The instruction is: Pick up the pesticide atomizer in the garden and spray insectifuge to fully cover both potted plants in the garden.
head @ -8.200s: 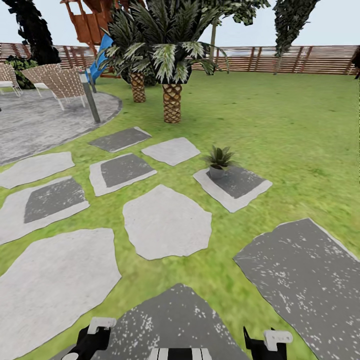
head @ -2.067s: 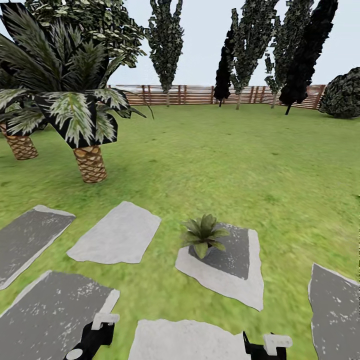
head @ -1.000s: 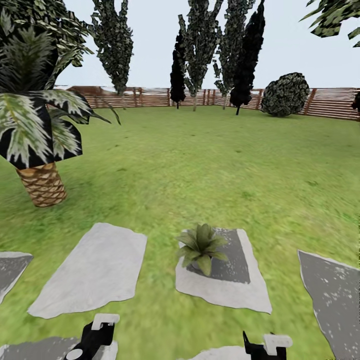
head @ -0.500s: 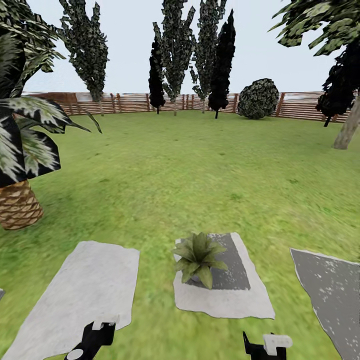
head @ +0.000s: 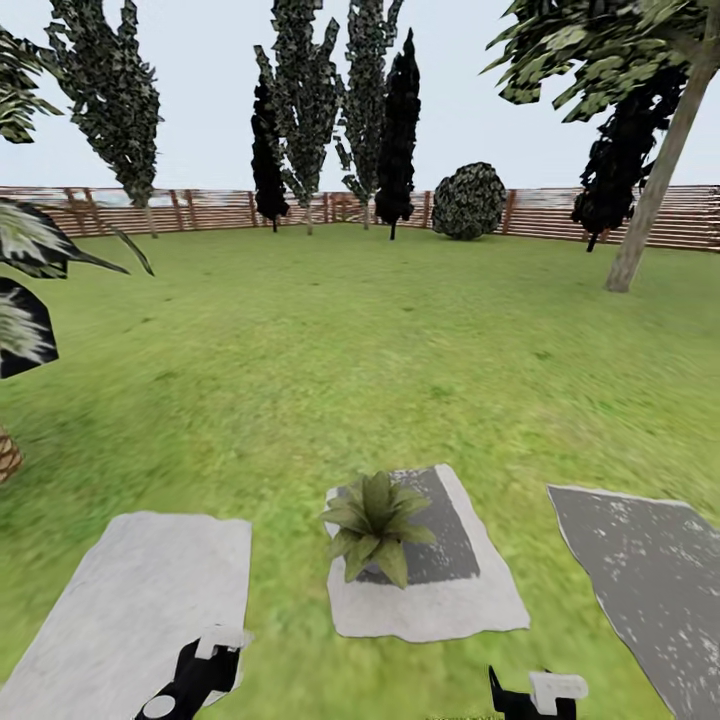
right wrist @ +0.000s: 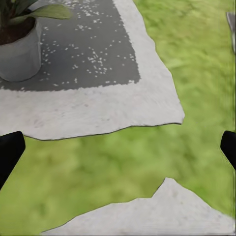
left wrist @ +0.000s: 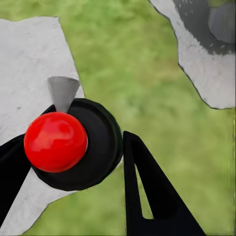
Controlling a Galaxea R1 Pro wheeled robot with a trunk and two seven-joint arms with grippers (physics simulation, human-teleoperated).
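A: Turning has carried our whole head view rightward over the last second or so; the palm (head: pixel 20 300) that stood large at the left is now cut by the edge, and a slanted trunk (head: pixel 655 180) has come in at the right; the garden (head: pixel 380 340) itself has not moved, only we have; the fence (head: pixel 200 208) runs along its far side.

B: Agreed; one of the potted plants (head: pixel 375 520) sits close ahead on its stepping stone (head: pixel 480 605) and the pesticide atomizer is between the left gripper's fingers.

A: And the wrists?

B: From the right wrist we see the plant's grey pot (right wrist: pixel 19 54) and soil, which its leaves hide from the head; the right gripper (right wrist: pixel 118 147) has its fingers spread wide with nothing between them.

A: The left gripper (left wrist: pixel 73 167) shows two dark fingers set apart, with a red ball on a black disc (left wrist: pixel 73 142) between them; that is the top of the pesticide atomizer; it hangs over the paler stone (left wrist: pixel 24 64).
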